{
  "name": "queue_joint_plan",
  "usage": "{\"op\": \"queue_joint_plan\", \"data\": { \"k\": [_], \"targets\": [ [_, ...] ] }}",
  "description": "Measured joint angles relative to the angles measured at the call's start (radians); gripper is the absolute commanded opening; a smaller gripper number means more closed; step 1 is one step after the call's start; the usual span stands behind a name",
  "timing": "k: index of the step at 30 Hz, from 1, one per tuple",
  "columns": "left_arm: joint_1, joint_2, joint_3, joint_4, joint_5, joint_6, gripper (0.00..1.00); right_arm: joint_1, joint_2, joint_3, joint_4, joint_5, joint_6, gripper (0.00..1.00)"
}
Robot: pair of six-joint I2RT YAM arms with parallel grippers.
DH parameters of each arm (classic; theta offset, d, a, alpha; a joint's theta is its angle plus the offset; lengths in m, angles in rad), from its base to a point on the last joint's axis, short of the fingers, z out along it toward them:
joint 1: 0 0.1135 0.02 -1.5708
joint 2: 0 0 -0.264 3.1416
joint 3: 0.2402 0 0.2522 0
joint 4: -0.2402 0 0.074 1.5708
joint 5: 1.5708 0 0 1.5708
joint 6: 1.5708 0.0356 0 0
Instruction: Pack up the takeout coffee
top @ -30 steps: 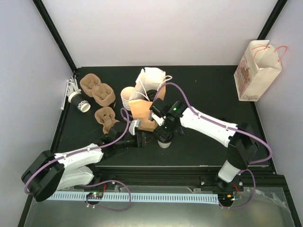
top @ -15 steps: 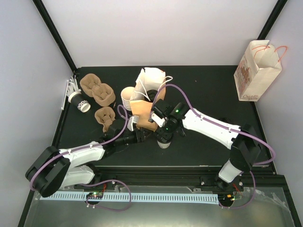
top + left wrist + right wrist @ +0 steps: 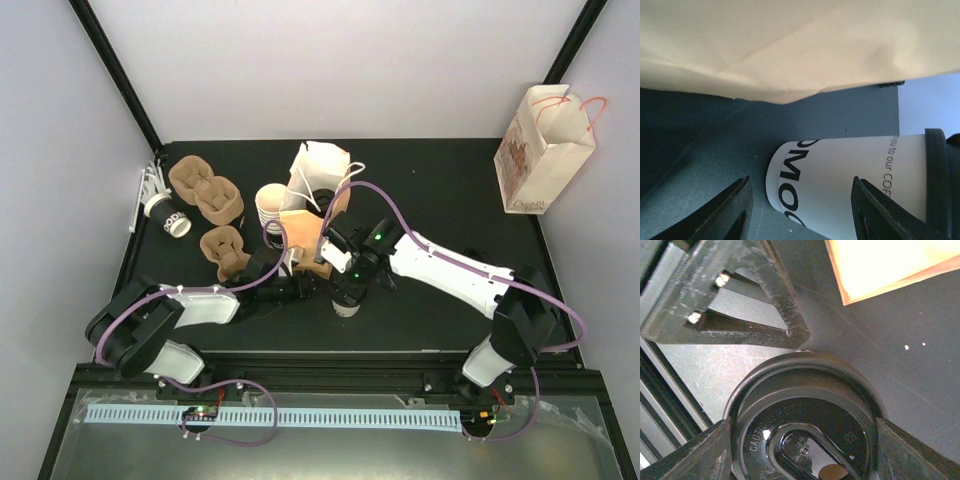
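Top external view: the left gripper (image 3: 300,287) is sitting closer to the takeout cup (image 3: 345,304) than a second ago, after the left arm (image 3: 190,305) swung its elbow up from the near edge and stretched out along the table. Its fingers (image 3: 735,210) are standing apart. In the left wrist view one is crossing in front of the cup's printed wall and the other is clear of the base. The right gripper (image 3: 801,437) is keeping its place, clamping the cup's black lid (image 3: 805,390) from both sides. The cup is standing upright on the black table (image 3: 440,190), just in front of the brown paper bag (image 3: 303,238), where it stood before. That bag, with its white handles, and a stack of empty cups (image 3: 269,205) are resting unchanged. To the left, a large pulp carrier (image 3: 205,190), a smaller pulp carrier (image 3: 225,250) and a second lidded cup (image 3: 170,215), lying on its side, are holding their spots. So is the printed white bag (image 3: 545,150) in the far right corner. The matte tabletop is sitting between pale walls and black corner posts (image 3: 115,70), with a dark frame rail (image 3: 350,372) running along the near edge.
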Motion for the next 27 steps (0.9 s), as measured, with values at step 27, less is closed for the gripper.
{"op": "queue_joint_plan", "data": {
  "k": [27],
  "targets": [
    [-0.179, 0.065, 0.046, -0.021, -0.033, -0.069, 0.54, 0.054, -0.115, -0.088, -0.108, -0.042, 0.224, 0.69]
  ]
}}
